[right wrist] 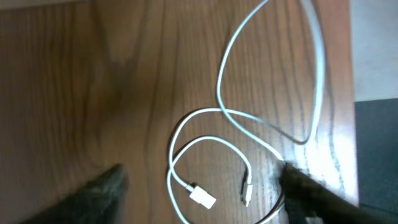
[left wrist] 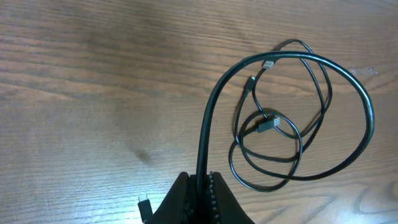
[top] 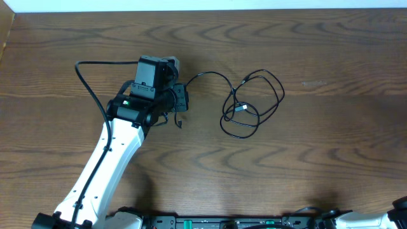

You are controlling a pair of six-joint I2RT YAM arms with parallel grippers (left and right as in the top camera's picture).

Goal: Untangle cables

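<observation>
Bare tabletop (top: 343, 76) lies open right of and beyond the black cable (top: 239, 109) loops; the left arm (top: 108, 159) blocks the near-left approach to them.

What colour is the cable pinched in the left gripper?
The cable is black, clearest in the left wrist view.

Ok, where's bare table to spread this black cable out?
Widest bare wood on the table lies right of the black cable coil, and along the far edge. Also free: front centre, between left arm and coil. Crowded between left gripper and coil.
</observation>
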